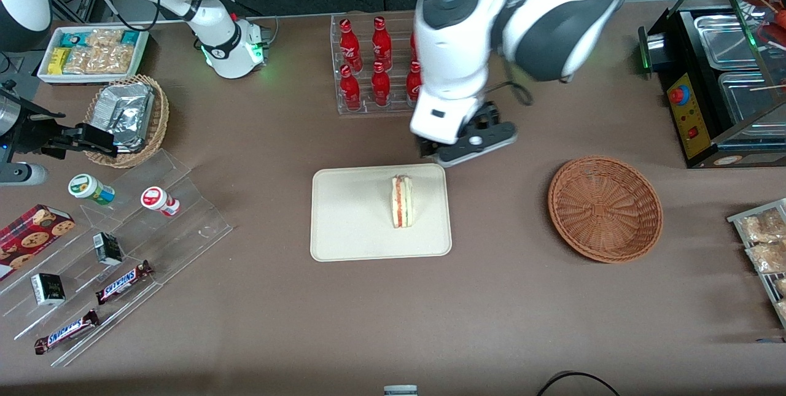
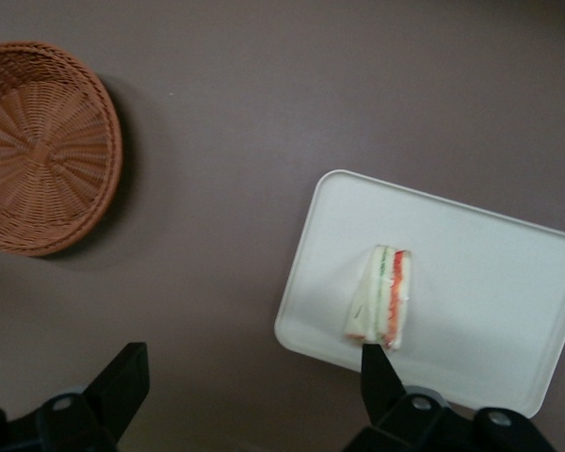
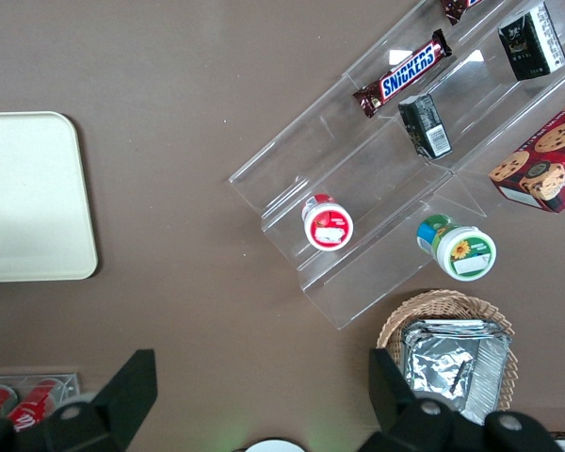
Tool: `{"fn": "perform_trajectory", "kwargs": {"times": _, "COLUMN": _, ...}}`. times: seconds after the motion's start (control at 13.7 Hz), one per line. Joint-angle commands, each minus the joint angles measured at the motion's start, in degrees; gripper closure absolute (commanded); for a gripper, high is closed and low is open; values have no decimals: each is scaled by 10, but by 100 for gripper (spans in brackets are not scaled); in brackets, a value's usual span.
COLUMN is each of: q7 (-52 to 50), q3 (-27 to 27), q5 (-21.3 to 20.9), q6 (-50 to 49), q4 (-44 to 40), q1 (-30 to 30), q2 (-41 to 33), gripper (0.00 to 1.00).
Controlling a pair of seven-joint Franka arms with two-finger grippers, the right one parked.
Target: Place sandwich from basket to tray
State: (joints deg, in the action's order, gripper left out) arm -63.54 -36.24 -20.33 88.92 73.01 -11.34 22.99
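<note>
The sandwich [image 1: 402, 201] is a pale wedge with red and green layers. It lies on the cream-white tray [image 1: 350, 218], toward the working arm's end of it. The reddish-brown wicker basket [image 1: 605, 207] is empty and lies beside the tray, toward the working arm's end of the table. My left gripper [image 1: 457, 150] is open and empty. It hangs above the table just past the tray's edge farthest from the front camera. In the left wrist view the open gripper [image 2: 252, 363] is over bare table, with the sandwich [image 2: 381, 297] on the tray [image 2: 490, 282] and the basket [image 2: 42, 146] apart from it.
A rack of red bottles [image 1: 374, 64] stands farther from the front camera than the gripper. A hot display case [image 1: 724, 77] and snack packets [image 1: 764, 242] are toward the working arm's end. An acrylic stand [image 1: 123, 242], a tan foil-packet basket [image 1: 126, 116] and a snack box [image 1: 92, 52] are toward the parked arm's end.
</note>
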Motion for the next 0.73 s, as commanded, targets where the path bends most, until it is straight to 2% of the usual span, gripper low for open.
{"fn": "perform_trajectory", "kwargs": {"times": 0.0, "q7": 83, "q3": 3, "q5": 48, "q6": -48, "q4": 10, "q1": 59, "q2": -50, "gripper": 1}}
{"fn": "perform_trajectory", "kwargs": {"times": 0.22, "q7": 190, "q3": -1, "q5": 86, "q6": -83, "q4": 11, "q1": 143, "q2": -87, "gripper": 1}}
{"fn": "perform_trajectory", "kwargs": {"times": 0.44, "q7": 284, "q3": 15, "q5": 87, "q6": -135, "q4": 8, "q1": 167, "q2": -112, "gripper": 1}}
{"fn": "perform_trajectory", "kwargs": {"times": 0.66, "q7": 379, "q3": 112, "q5": 122, "q6": -150, "q4": 4, "q1": 156, "q2": -145, "gripper": 1}}
